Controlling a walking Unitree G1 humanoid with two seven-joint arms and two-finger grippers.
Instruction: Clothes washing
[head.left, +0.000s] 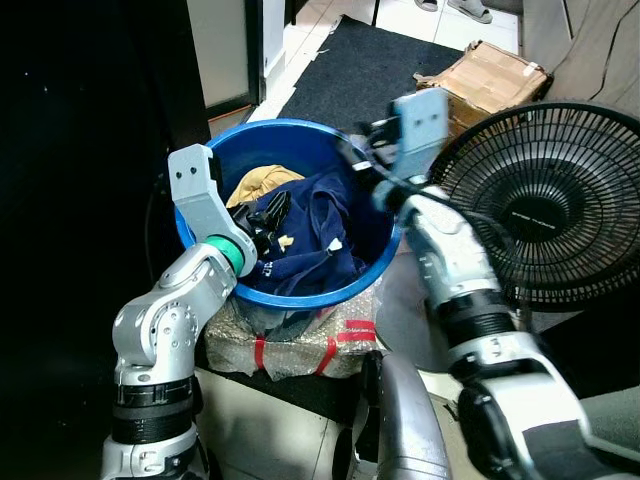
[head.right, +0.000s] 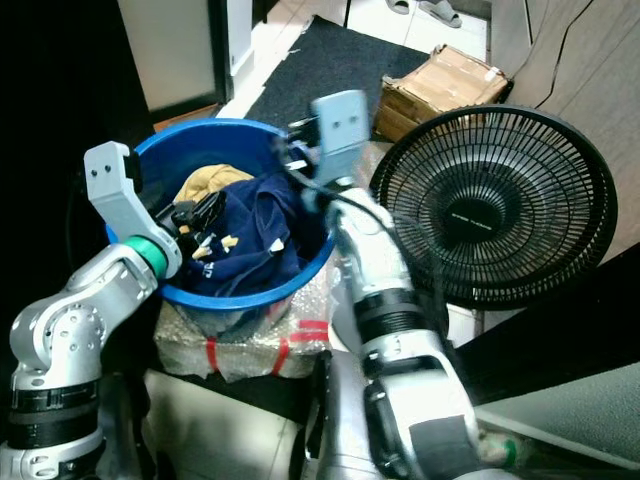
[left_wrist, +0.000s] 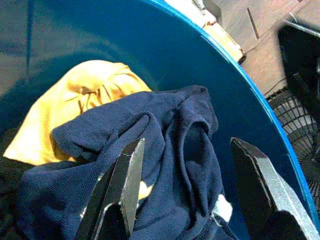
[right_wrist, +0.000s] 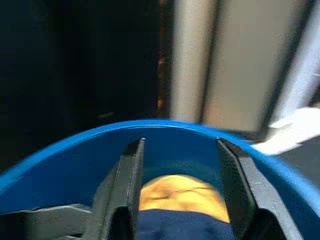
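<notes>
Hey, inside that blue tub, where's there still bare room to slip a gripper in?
Bare blue wall shows along the far side of the blue tub, behind the yellow garment. The near half is crowded: the navy garment fills it, with the left gripper open over it.

Both arms are silver metal w/ round joint housings and black ribbed rings between segments. The left arm (head.left: 165, 330) has small dark screw holes on its elbow joint, and a bright green ring sits at the wrist. Above this ring is a light grey angular bracket w/ two small holes. The right arm (head.left: 470, 310) carries a similar grey-blue plate w/ two holes, and black cables run along its forearm. The left gripper (left_wrist: 192, 192) has two long flat black fingers w/ squared tips; the right gripper (right_wrist: 180, 187) looks the same.
</notes>
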